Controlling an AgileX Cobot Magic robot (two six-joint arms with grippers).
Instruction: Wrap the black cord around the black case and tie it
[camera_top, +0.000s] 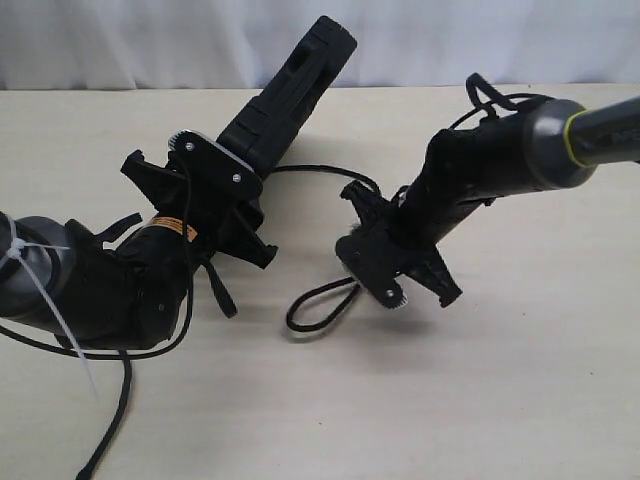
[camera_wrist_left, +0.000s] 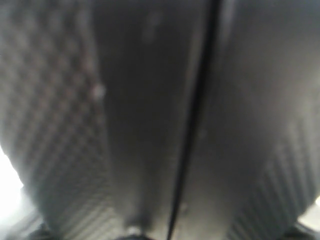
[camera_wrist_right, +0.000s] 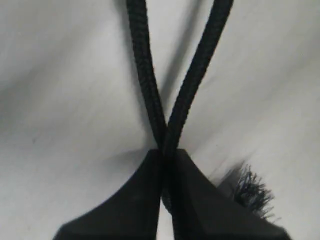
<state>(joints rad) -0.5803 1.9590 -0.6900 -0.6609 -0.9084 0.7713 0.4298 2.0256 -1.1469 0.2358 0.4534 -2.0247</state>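
Observation:
The black case (camera_top: 290, 90) stands tilted up off the table, its lower end in my left gripper (camera_top: 240, 200), which is shut on it. In the left wrist view the blurred case (camera_wrist_left: 125, 125) fills the frame, and the fingers are hidden. The black cord (camera_top: 325, 172) runs from the case across to my right gripper (camera_top: 360, 280). A loop of cord (camera_top: 318, 308) lies on the table just past that gripper. In the right wrist view my right gripper (camera_wrist_right: 166, 152) is shut on two crossing strands of the cord (camera_wrist_right: 142, 75). The frayed end (camera_wrist_right: 250, 190) sticks out beside one finger.
A beige table (camera_top: 520, 400) carries everything, and a white curtain (camera_top: 150, 40) hangs along its far edge. Another stretch of the black cord trails over the table at the front left. A thin dark line (camera_wrist_left: 195, 125) crosses the case surface; whether it is a seam or cord I cannot tell.

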